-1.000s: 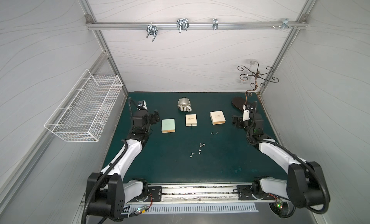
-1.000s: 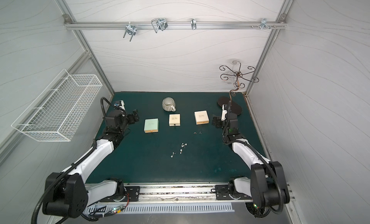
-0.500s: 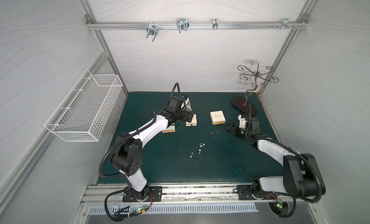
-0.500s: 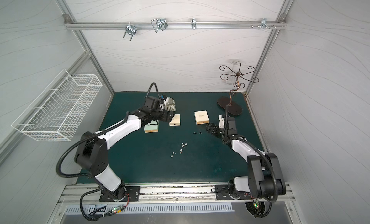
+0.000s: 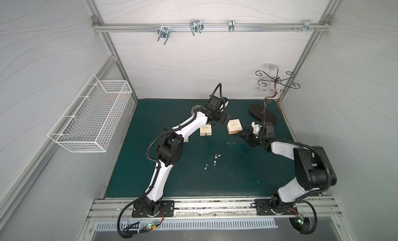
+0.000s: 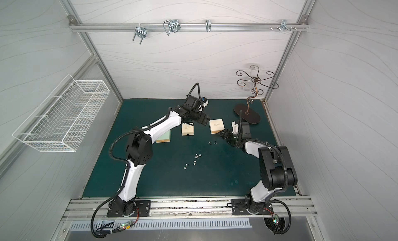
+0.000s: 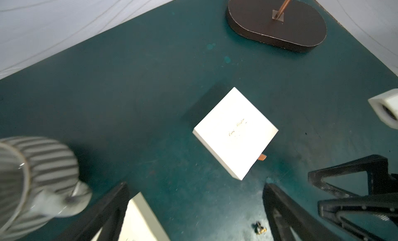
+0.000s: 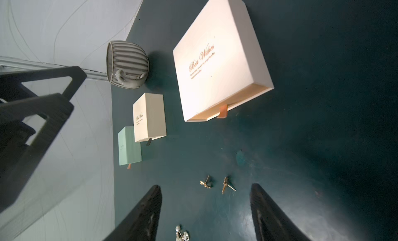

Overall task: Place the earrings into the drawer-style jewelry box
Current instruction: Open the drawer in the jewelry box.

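The left gripper [image 7: 196, 186] is spread wide, a white box [image 7: 234, 132] just ahead of it. A striped cup [image 7: 36, 175] sits outside one finger, an earring [image 7: 260, 229] beside the other.

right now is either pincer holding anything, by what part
Nothing is held: left pincer and right pincer are open and empty; earrings lie on the mat.

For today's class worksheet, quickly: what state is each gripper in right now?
Left gripper: open, holding nothing.
Right gripper: open, holding nothing.
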`<state>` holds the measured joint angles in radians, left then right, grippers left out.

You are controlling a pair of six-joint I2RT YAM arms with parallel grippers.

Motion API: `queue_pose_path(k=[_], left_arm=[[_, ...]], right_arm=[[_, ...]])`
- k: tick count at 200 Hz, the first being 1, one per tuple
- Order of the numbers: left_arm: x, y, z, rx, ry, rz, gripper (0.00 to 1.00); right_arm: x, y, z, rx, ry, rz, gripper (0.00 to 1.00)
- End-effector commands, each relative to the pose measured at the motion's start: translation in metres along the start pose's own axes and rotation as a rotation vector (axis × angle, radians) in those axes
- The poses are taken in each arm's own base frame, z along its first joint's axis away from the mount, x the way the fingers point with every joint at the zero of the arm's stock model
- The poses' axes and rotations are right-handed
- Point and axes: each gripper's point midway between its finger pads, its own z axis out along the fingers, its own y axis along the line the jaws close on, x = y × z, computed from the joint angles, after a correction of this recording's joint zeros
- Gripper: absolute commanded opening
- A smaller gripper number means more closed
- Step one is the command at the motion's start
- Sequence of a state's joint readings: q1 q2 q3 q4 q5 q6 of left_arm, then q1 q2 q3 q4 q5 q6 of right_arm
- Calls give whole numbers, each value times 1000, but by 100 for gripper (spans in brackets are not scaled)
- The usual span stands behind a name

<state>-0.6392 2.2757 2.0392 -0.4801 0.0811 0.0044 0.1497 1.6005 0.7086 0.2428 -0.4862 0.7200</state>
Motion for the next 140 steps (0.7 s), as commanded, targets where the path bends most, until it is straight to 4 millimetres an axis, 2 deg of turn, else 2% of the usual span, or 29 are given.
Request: queue_pose_path(k=[1, 31, 57, 100, 140], left_arm=[[-3, -2, 18, -23, 16, 26, 99], [1, -3, 41, -28, 40, -4, 99], [8, -3, 55, -39, 48, -8, 99], [18, 5, 68, -82, 76, 3, 99], [23, 5, 75, -81, 86, 6, 99]], right_arm=[[-12, -1, 6, -28, -11, 57, 63], [-18, -4, 14, -44, 6, 79, 53], [-21, -8, 20, -42, 13, 88, 48], [-26, -11, 33, -63, 31, 114, 44], [-29, -14, 43, -73, 45, 132, 41]])
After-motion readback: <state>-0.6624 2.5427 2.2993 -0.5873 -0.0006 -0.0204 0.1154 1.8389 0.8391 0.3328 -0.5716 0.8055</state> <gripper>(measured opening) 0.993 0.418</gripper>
